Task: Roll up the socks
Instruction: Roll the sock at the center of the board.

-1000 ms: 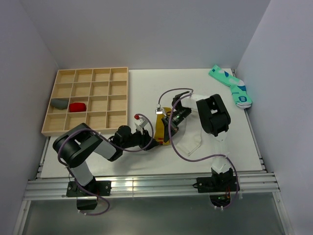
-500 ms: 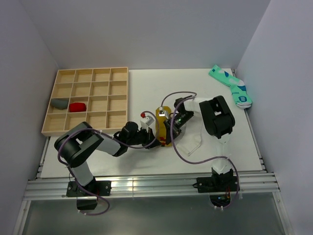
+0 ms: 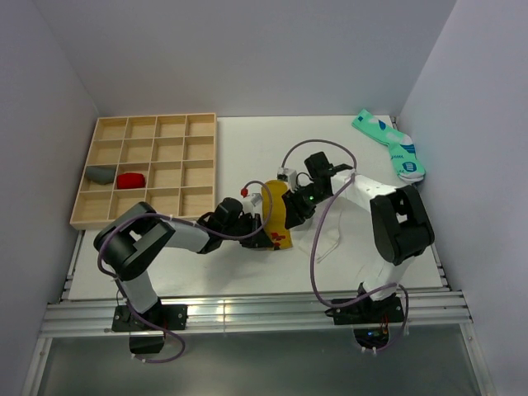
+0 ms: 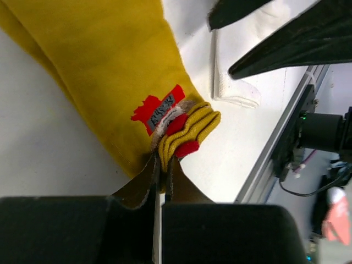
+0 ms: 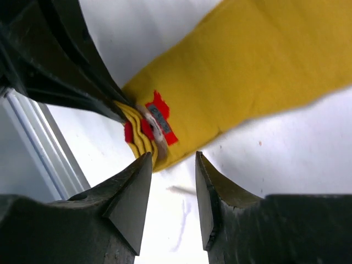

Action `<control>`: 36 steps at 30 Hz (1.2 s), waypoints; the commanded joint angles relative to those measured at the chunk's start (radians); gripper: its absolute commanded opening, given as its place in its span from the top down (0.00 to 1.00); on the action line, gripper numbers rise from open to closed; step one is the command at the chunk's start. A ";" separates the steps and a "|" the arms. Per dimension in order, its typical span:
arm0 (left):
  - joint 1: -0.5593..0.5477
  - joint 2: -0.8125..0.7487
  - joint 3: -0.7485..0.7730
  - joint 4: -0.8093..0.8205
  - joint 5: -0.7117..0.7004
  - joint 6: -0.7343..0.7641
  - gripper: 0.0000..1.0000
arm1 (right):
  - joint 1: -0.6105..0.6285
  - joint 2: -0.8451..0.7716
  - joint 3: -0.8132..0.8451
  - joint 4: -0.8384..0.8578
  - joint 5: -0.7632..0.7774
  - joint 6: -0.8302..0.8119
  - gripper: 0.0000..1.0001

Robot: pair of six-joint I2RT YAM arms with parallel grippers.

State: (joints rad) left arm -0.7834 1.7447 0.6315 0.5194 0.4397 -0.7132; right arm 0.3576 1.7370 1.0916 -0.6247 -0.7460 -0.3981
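**A:** Where is the yellow sock (image 3: 275, 213)?

**B:** In the middle of the top view, on the table (image 3: 247, 148). It runs up and down the frame between the two grippers.

**A:** And the left gripper (image 4: 164, 165)?

**B:** Its jaws are pressed together on the sock's cuff, at lower centre of the left wrist view. The cuff is bunched into several yellow ridges right at the tips, and the red mark (image 4: 159, 107) sits just above them.

**A:** The right gripper (image 5: 173, 158)?

**B:** Its jaws are apart and grip nothing. In its own view the two fingers rise from the bottom edge on either side of the cuff end, and the sock stretches off to the upper right. I cannot tell whether they touch the fabric.

**A:** The white sock (image 4: 234, 88)?

**B:** It lies flat on the table just beside the yellow one, in the upper right of the left wrist view, partly behind the dark right fingers.

**A:** Anything else?

**B:** There is a wooden tray (image 3: 167, 200) at the upper left of the top view. A grey bundle (image 3: 101, 174) and a red bundle (image 3: 130, 180) sit in neighbouring compartments. Teal socks (image 3: 392, 147) lie at the upper right, well apart.
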 commanded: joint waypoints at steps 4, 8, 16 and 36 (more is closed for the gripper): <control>-0.002 0.024 0.066 -0.169 0.070 -0.129 1.00 | -0.006 -0.169 -0.128 0.140 0.128 -0.059 0.59; -0.002 0.019 0.059 -0.197 0.100 -0.181 1.00 | -0.005 -0.283 -0.220 0.221 0.165 -0.100 0.59; -0.002 0.021 0.089 -0.317 0.143 -0.198 1.00 | 0.139 -0.487 -0.398 0.316 0.281 -0.244 0.62; 0.027 0.096 0.162 -0.384 0.211 -0.236 1.00 | 0.537 -0.614 -0.608 0.440 0.431 -0.357 0.62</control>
State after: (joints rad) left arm -0.7601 1.8164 0.7746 0.1669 0.6460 -0.9485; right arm 0.8665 1.1496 0.5022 -0.2546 -0.3660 -0.7376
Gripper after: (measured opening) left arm 0.045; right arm 0.380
